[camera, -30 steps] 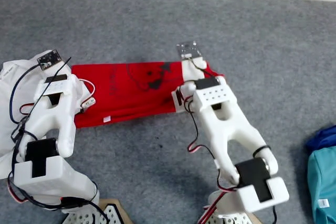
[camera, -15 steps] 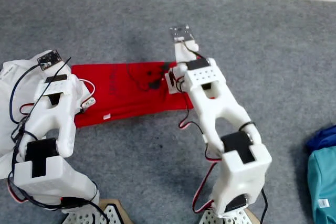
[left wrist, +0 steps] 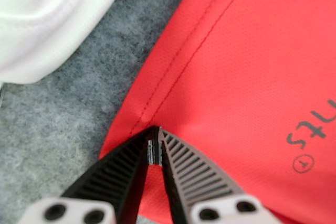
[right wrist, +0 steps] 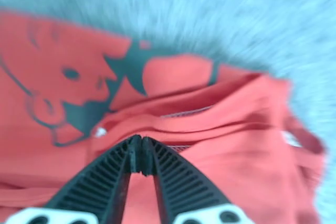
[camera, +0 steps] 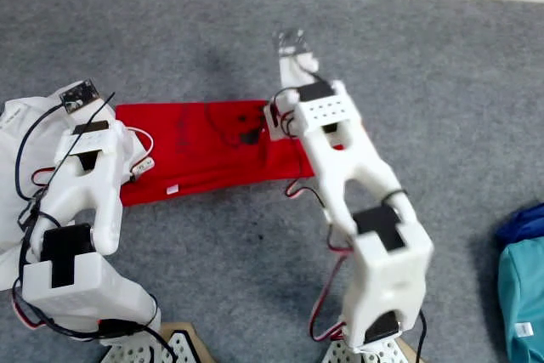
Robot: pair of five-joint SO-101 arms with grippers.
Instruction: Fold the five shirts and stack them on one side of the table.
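The red shirt point(camera: 200, 155) lay spread on the grey table point(camera: 442, 82). The left gripper point(left wrist: 153, 153) was pinched shut on its edge near a white shirt point(left wrist: 58, 9). The right gripper point(right wrist: 140, 162) was clamped on a bunched fold.

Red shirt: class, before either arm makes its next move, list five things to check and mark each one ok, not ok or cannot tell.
1. Left pincer shut on the red shirt's seamed edge: ok.
2. Right pincer shut on the shirt's cloth: ok.
3. White shirt clear of the left pincer, with grey table between them: ok.
4. Cloth flat near the right pincer: not ok, it lies bunched in ridges.
5. Teal shirt at the table's edge already folded: cannot tell.
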